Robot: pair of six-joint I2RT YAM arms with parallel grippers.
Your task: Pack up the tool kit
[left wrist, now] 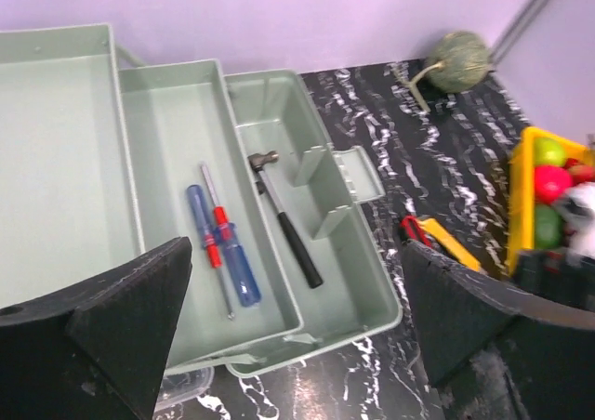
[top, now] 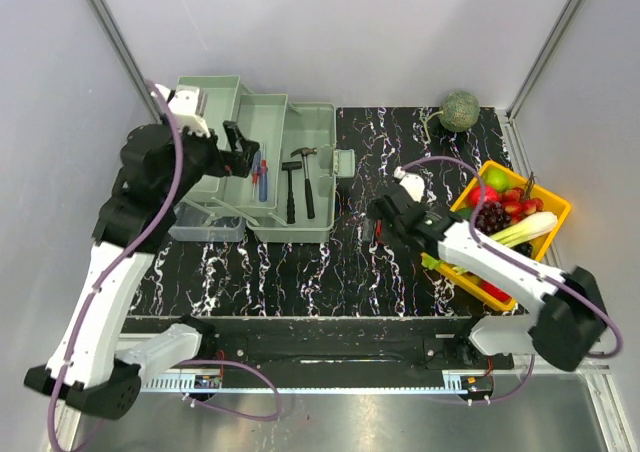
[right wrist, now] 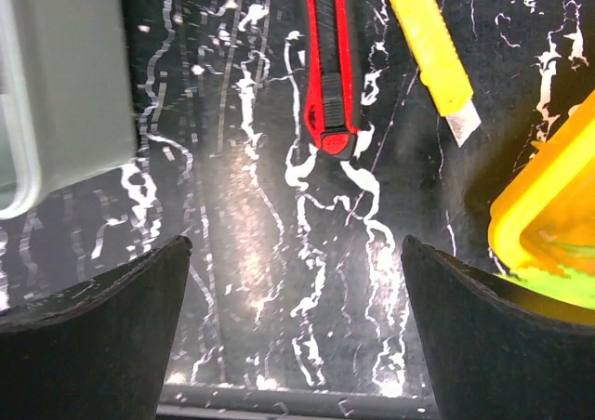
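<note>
The pale grey-green toolbox stands open at the back left with its trays folded out. Red and blue screwdrivers lie in a tray and a black hammer lies in the bottom. My left gripper hovers open and empty over the box's near edge. The red utility knife and the yellow knife lie side by side on the black marbled table right of the box. My right gripper is open and empty just in front of them, above the table.
A yellow tray of fruit stands at the right, close to the right arm. A green melon sits at the back right corner. A clear plastic container lies beside the box's near left. Grey walls enclose the table.
</note>
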